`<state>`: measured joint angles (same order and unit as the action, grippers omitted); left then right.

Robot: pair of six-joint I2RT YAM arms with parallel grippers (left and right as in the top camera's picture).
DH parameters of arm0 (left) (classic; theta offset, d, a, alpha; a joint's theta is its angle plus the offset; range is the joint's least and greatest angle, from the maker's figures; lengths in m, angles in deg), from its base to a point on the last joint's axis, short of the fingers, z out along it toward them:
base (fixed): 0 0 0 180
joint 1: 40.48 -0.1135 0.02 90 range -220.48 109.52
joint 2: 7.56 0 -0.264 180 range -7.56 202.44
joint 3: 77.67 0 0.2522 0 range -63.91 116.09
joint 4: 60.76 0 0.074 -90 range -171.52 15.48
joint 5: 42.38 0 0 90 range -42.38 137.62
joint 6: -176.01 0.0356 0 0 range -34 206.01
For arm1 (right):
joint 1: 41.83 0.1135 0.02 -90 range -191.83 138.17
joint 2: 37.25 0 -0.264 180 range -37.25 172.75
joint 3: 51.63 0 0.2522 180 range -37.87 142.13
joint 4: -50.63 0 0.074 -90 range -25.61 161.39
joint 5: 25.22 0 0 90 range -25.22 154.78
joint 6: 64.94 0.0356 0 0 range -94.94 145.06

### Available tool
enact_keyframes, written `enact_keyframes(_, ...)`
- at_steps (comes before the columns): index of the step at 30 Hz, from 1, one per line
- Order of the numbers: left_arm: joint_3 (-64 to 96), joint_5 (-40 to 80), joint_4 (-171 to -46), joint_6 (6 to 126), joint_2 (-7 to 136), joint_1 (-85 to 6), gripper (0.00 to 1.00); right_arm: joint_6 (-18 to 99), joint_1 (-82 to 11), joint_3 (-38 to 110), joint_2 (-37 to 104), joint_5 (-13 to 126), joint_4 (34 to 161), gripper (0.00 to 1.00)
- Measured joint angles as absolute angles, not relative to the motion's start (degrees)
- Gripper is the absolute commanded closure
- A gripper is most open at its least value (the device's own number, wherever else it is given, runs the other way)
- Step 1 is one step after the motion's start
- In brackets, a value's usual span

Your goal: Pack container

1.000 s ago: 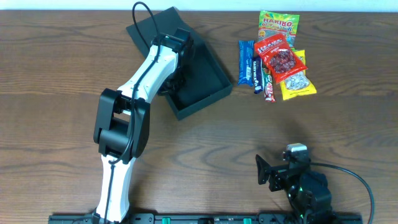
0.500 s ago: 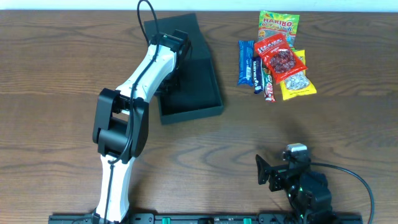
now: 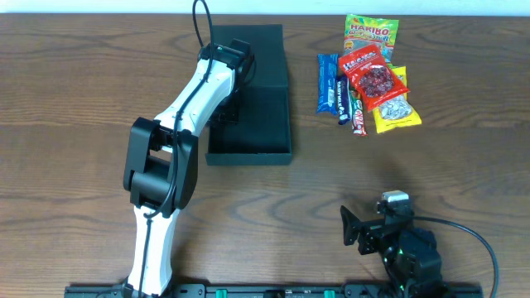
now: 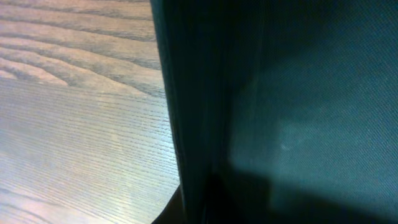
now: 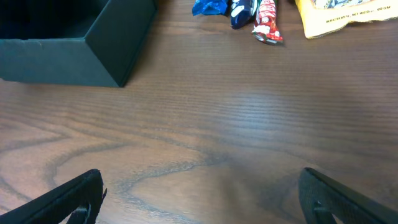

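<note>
The container (image 3: 267, 108), a shallow black box with its lid flap folded back at the far end, lies square to the table at the back centre. My left gripper (image 3: 225, 106) is shut on its left wall. In the left wrist view that dark teal wall (image 4: 189, 124) runs up the middle, with the box's inner floor (image 4: 311, 124) to the right. The gripper's own fingers are lost in shadow at the bottom edge. My right gripper (image 3: 368, 228) rests near the front edge, open and holding nothing. Its fingertips (image 5: 78, 196) stand far apart over bare wood.
A cluster of snack packets lies at the back right: a Haribo bag (image 3: 370, 33), a red packet (image 3: 374, 79), a yellow packet (image 3: 399, 106) and blue bars (image 3: 329, 83). The right wrist view shows the container's near corner (image 5: 74, 43) and the bar ends (image 5: 266, 22).
The container has swung round in my left gripper's hold, from slanted to square with the table edges; its near end moved left. The right arm has stayed still.
</note>
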<state>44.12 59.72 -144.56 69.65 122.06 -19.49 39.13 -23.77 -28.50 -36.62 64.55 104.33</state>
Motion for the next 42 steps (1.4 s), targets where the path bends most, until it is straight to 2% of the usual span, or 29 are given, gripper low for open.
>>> enact_keyframes(1, 44.12, 59.5, -144.65, 70.21, 122.06, -19.49, 0.02, 39.13, -23.77, -28.5, -36.62, 64.55, 104.33, 0.01)
enact_keyframes(10, 44.12, 50.21, -145.7, 71.26, 120.13, -19.38, 0.05, 39.13, -23.77, -28.5, -36.62, 64.55, 104.33, 0.01)
enact_keyframes(21, 45.34, 53.78, -146.5, 71.42, 83.24, -19.38, 0.05, 39.13, -23.77, -28.5, -36.62, 64.55, 104.33, 0.01)
enact_keyframes(26, 41.17, 54.3, -145.54, 72.53, 81.78, -19.38, 0.05, 39.13, -23.77, -28.5, -36.62, 64.53, 104.33, 0.01)
enact_keyframes(31, 28.03, 53.65, -137.3, 73.86, 83.26, -19.38, 0.0, 39.59, -23.77, -28.52, -36.62, 64.38, 103.44, 0.01)
enact_keyframes(32, 25.17, 53.23, -134.79, 74.02, 83.44, -19.47, 0.05, 40.61, -23.77, -28.54, -36.62, 63.87, 102.52, 0.01)
enact_keyframes(34, 20.86, 51.53, -131.07, 74.28, 83.55, -20.08, 0.07, 44.24, -23.77, -28.57, -36.62, 61.49, 100.88, 0.01)
enact_keyframes(37, 15.0, 47.98, -125.19, 74.59, 83.57, -22.77, 0.15, 55.67, -23.77, -28.63, -36.62, 53.19, 99.39, 0.01)
enact_keyframes(39, 11.55, 46.24, -122.07, 75.31, 83.59, -24.87, 0.24, 63.37, -23.77, -28.63, -36.62, 48.79, 98.8, 0.01)
enact_keyframes(42, 7.42, 44.73, -118.81, 75.77, 83.68, -26.44, 0.32, 69.62, -23.77, -28.72, -36.62, 46.28, 95.85, 0.01)
